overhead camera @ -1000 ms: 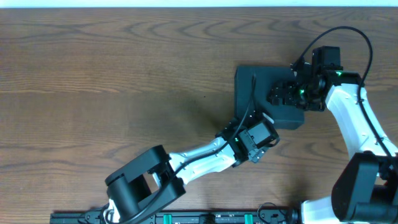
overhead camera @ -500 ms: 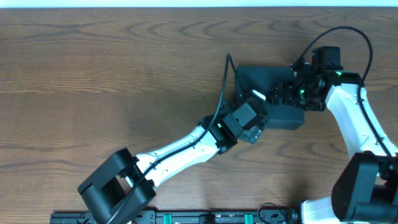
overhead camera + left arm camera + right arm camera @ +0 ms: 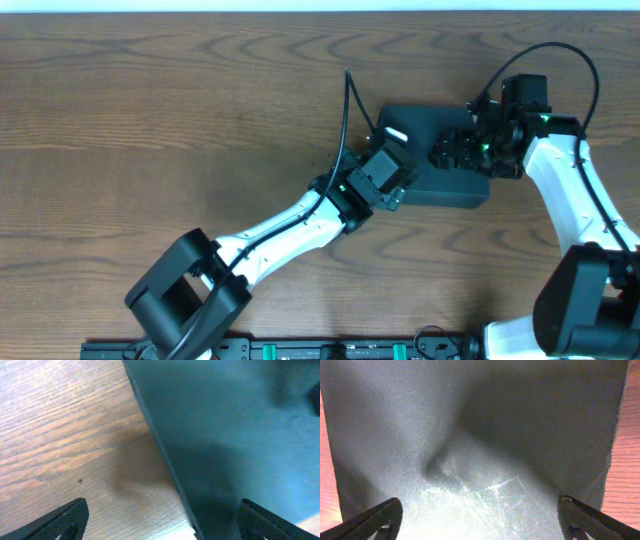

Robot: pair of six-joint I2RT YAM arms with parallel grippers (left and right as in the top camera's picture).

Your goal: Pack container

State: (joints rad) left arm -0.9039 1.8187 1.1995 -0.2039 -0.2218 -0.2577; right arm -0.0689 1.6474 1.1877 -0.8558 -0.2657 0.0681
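The dark teal container point(image 3: 430, 125) lies with its lid down at the right of the wooden table. My left gripper point(image 3: 392, 150) hovers open over the container's left edge. In the left wrist view that gripper point(image 3: 162, 520) straddles the edge, one finger point(image 3: 70, 517) above wood and the other above the container point(image 3: 240, 435). My right gripper point(image 3: 447, 152) is open low over the lid's right part. The right wrist view is filled by the lid of the container point(image 3: 495, 420), with my right gripper point(image 3: 480, 515) spread wide and nothing between its fingers.
Bare wooden table point(image 3: 150, 130) stretches to the left of the container. My left arm's black cable point(image 3: 347, 110) loops upward beside the container. The right arm's white link point(image 3: 580, 200) runs down the right side. A black rail point(image 3: 330, 350) lines the front edge.
My left arm has swung from the container's front edge up and leftward to its left edge, staying open. The right arm and the container have not moved.
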